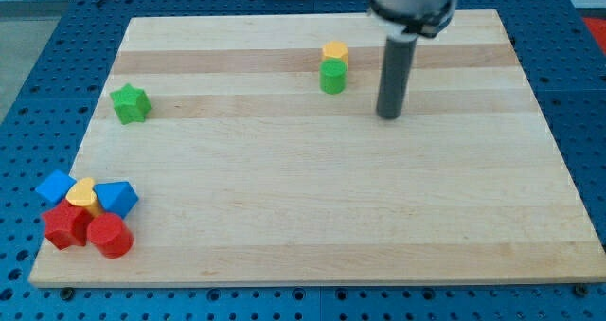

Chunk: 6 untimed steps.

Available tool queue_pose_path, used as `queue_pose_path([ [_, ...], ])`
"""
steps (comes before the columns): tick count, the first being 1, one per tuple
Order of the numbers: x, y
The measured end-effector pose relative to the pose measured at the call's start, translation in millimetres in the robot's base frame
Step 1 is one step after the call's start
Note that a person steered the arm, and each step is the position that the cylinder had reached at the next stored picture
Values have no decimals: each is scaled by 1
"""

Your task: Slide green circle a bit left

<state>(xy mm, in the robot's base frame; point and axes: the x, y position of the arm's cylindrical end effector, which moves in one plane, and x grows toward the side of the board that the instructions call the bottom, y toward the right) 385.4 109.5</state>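
The green circle (332, 77) is a short green cylinder near the top middle of the wooden board (312, 217). A yellow hexagon block (335, 52) touches it just above. My tip (389, 115) rests on the board to the right of the green circle and slightly below it, a short gap apart. The dark rod rises from the tip to the arm's mount at the view's top.
A green star (130, 103) lies at the left of the board. At the bottom left is a cluster: two blue blocks (56, 186) (117, 197), a yellow block (83, 194), a red star-like block (66, 225) and a red cylinder (110, 236).
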Motion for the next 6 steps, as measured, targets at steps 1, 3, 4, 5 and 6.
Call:
queue_pose_path([
  [1,-38,5],
  [3,-58,-54],
  [4,-58,-102],
  [5,-58,-143],
  [6,-44,-174],
])
